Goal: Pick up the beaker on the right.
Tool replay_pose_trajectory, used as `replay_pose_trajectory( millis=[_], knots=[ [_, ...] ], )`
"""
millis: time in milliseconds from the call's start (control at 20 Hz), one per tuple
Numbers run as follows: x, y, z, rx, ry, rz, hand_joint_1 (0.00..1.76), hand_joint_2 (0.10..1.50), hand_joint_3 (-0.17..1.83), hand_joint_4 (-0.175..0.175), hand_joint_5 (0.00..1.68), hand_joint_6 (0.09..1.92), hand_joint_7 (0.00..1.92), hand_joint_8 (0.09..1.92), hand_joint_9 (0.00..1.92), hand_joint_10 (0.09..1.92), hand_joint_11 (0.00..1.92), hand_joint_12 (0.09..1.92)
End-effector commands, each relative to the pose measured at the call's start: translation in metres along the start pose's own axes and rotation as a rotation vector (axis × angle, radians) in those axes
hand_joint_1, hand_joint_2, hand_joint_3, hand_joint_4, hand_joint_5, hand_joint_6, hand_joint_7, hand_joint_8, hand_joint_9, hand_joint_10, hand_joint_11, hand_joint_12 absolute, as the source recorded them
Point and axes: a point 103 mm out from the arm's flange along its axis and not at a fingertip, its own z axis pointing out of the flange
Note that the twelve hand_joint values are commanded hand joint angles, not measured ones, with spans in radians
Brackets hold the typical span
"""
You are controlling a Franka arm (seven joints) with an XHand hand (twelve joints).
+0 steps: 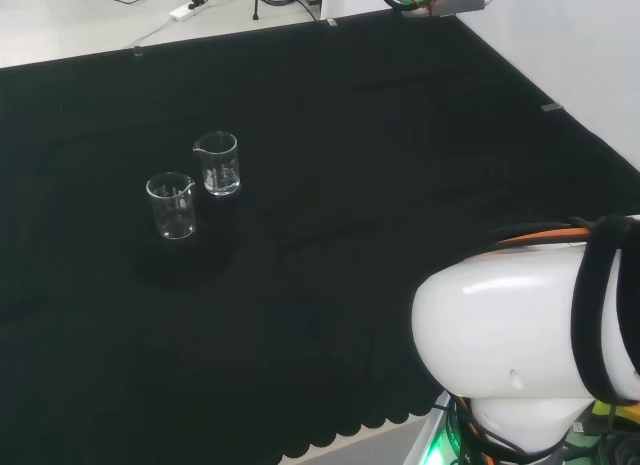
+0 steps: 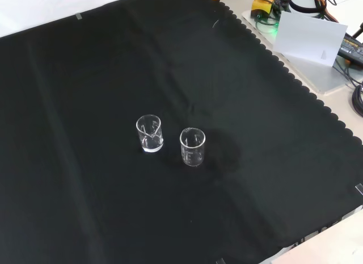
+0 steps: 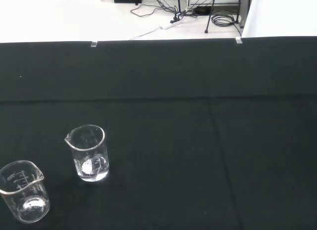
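The right-hand cup stands just beside the other cup, upright; can't tell hand's state.

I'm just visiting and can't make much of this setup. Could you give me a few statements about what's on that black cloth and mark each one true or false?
1. Two clear beakers stand on the black cloth. True: one beaker and the other beaker.
2. Both stand upright. True.
3. One beaker lies tipped on its side. False: neither is tipped.
4. The two beakers are stacked one inside the other. False: in the front view they stand apart, with cloth showing between them.
5. A beaker is full of dark liquid. False: both look clear, with no coloured contents visible.
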Motion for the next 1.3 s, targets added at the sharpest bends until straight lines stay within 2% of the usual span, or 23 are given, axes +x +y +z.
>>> replay_pose_trajectory(
  millis=[50, 150, 300, 500, 750, 900, 1150, 1300],
  knots=[
    [0.025, -0.015, -0.006, -0.007, -0.027, 0.013, 0.17, 1.11, 0.55, -0.015, 0.17, 0.09, 0.04, 0.43, 0.07, 0.65, 0.0, 0.9],
    [0.016, -0.016, -0.006, -0.004, -0.027, 0.016, 0.04, 1.26, 0.38, -0.015, 0.19, 0.09, 0.05, 0.42, 0.08, 0.61, 0.0, 0.86],
    [0.0, -0.014, -0.005, -0.005, -0.025, 0.021, 0.0, 1.31, 0.32, -0.015, 0.19, 0.09, 0.06, 0.42, 0.1, 0.6, 0.0, 0.86],
    [-0.014, -0.011, 0.001, 0.006, -0.014, 0.032, 0.01, 1.31, 0.29, -0.014, 0.2, 0.09, 0.07, 0.42, 0.11, 0.6, 0.0, 0.85],
    [-0.035, -0.003, 0.013, 0.015, 0.021, 0.042, 0.16, 1.25, 0.24, -0.015, 0.2, 0.09, 0.1, 0.43, 0.12, 0.6, 0.0, 0.86],
    [-0.053, 0.003, 0.023, 0.021, 0.046, 0.045, 0.21, 1.23, 0.22, -0.018, 0.21, 0.09, 0.11, 0.44, 0.13, 0.61, 0.0, 0.88],
    [-0.098, 0.023, 0.043, 0.018, 0.102, 0.058, 0.23, 1.22, 0.22, -0.021, 0.21, 0.09, 0.12, 0.45, 0.14, 0.61, 0.0, 0.9],
    [-0.11, 0.043, 0.061, 0.021, 0.13, 0.049, 0.24, 1.21, 0.22, -0.021, 0.22, 0.09, 0.12, 0.45, 0.14, 0.61, 0.0, 0.91]
  ],
)
